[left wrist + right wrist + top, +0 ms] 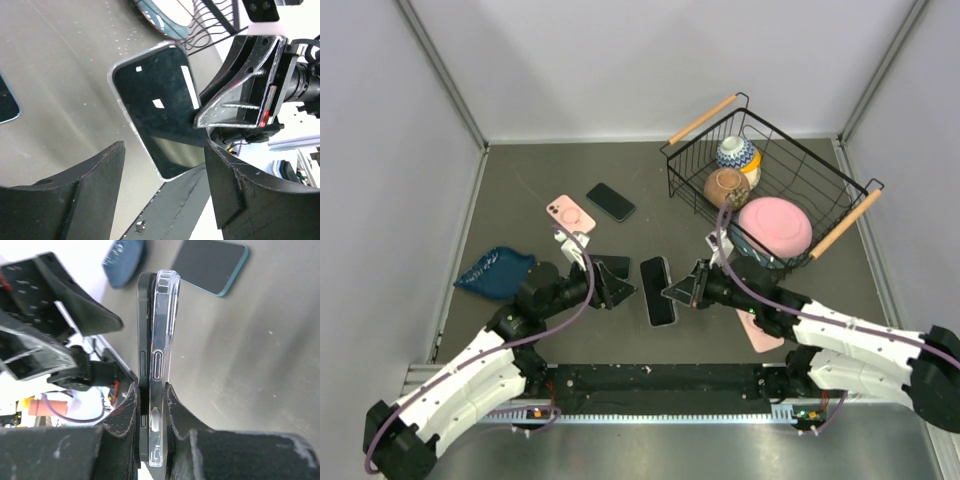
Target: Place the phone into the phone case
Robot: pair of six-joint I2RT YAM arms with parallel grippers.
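Observation:
A black phone (658, 290) is in the air above the middle of the table, held at its right edge by my right gripper (686, 290). In the right wrist view the black phone (144, 340) and a clear phone case (166, 325) stand edge-on, pressed side by side, with my right gripper (152, 405) shut across both. My left gripper (612, 283) is just left of the phone, open and empty. In the left wrist view it (165, 185) is open, with the phone (155, 100) beyond the fingertips and the right gripper (240, 105) at the phone's edge.
A pink phone case (570, 213) and a dark phone (610, 201) lie farther back. A blue cloth-like item (495, 272) lies at the left. A black wire basket (840, 190) with bowls stands back right. A pink flat item (760, 330) lies under the right arm.

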